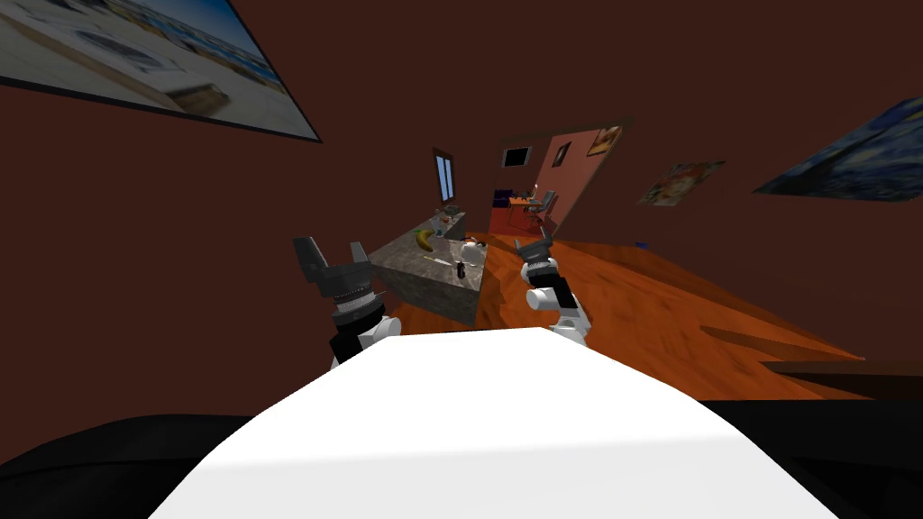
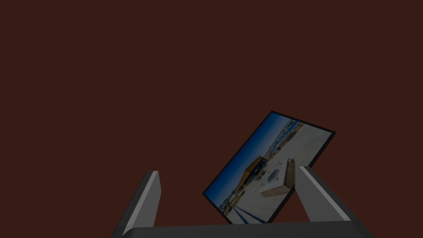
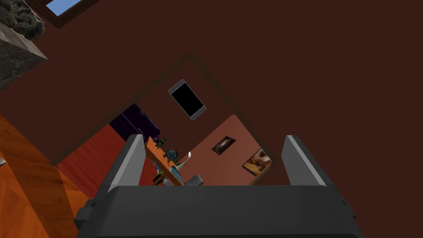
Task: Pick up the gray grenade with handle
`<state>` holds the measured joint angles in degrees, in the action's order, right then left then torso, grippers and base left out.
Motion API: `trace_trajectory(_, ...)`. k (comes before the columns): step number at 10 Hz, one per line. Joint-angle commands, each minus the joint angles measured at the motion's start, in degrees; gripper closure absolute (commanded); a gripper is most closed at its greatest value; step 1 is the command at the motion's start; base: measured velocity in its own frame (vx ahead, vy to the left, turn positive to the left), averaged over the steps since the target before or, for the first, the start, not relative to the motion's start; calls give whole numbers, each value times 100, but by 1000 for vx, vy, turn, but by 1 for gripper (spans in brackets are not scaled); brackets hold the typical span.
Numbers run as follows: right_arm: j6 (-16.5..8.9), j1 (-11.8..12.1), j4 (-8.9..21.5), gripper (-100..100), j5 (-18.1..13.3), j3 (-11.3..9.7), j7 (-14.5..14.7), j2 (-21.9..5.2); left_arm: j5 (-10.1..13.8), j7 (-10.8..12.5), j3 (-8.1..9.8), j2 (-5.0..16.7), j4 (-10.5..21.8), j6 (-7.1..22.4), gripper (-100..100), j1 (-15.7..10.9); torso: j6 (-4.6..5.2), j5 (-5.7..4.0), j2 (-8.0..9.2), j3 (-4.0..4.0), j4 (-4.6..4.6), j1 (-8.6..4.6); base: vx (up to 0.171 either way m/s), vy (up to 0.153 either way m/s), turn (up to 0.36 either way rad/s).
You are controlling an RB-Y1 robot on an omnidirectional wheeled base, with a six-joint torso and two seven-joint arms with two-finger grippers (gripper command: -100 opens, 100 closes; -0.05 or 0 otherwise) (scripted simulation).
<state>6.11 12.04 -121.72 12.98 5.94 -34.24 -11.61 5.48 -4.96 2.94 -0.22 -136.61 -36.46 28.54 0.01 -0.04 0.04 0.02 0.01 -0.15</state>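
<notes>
- Left gripper [image 1: 332,251]: raised to the left of the grey stone counter [image 1: 407,254], short of it. Fingers stood spread wide with nothing between them.
- Counter top: a banana [image 1: 424,239] lay toward its far left side.
- Small dark object [image 1: 461,268]: judged to be the grenade, though too small to confirm. It sat near the counter's right edge, just beside a white-and-dark round item [image 1: 470,250].
- Right gripper [image 1: 534,241]: raised to the right of the counter, fingers parted and empty.
- Risk: a sideways approach could nudge the grenade off the nearby edge or close on its neighbour. Thin blade fingers might slip on a rounded body.
</notes>
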Motion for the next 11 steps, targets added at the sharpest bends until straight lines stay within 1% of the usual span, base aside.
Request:
trace_trajectory(1, -286, -203, 94, -100, 134, 129, -286, -54, 0, 0, 0, 0, 0, 0, 0, 0, 0, 0, 0, 0, 0, 0, -28, -55, 40)
trace_trajectory(2, -412, -203, 94, -100, 134, 129, -439, -54, 0, 0, 0, 0, 0, 0, 0, 0, -1, -1, 2, 1, 0, -5, -20, -48, 30)
trace_trajectory(3, -412, -203, 94, -100, 134, 129, -498, -54, 0, 0, 0, 0, 0, 0, 0, 0, 0, -1, 2, 1, 0, -3, -4, -20, 0)
trace_trajectory(4, -672, -390, 189, -100, 253, 246, -719, -96, 0, 0, 0, 0, 0, 0, 0, 0, 0, 1, -3, -2, -1, 5, -11, -30, 45)
trace_trajectory(5, -757, -390, 189, -100, 253, 246, -867, -96, 0, 0, 0, 0, 0, 0, 0, 0, -1, 1, -4, -2, -1, 4, -15, -35, 32)
trace_trajectory(6, -953, -580, 293, -100, 373, 364, -1038, -133, 0, 0, 0, 0, 0, 0, 0, 0, 0, 0, -2, -1, -1, 2, -25, -41, 42)
trace_trajectory(7, -1111, -580, 293, -100, 373, 364, -1215, -133, 0, 0, 0, 0, 0, 0, 0, 0, -1, 0, 0, 0, 0, 0, -22, -34, 26)
trace_trajectory(8, -1111, -580, 293, -100, 373, 364, -1256, -133, 0, 0, 0, 0, 0, 0, 0, 0, 0, 0, 1, 0, 0, 2, -9, -14, -2)
trace_trajectory(9, -1362, -774, 405, -100, 493, 485, -1495, -165, 0, 0, 0, 0, 0, 0, 0, 0, 1, 2, -2, -1, 0, 9, -15, -17, 41)
trace_trajectory(10, -1473, -774, 405, -100, 493, 485, -1635, -165, 0, 0, 0, 0, 0, 0, 0, 0, -1, 2, -2, -1, -1, 9, -16, -22, 31)
trace_trajectory(11, -1648, -971, 525, -100, 612, 607, -1799, -192, 0, 0, 0, 0, 0, 0, 0, 0, 0, 2, -1, -1, -1, 9, -17, -26, 48)
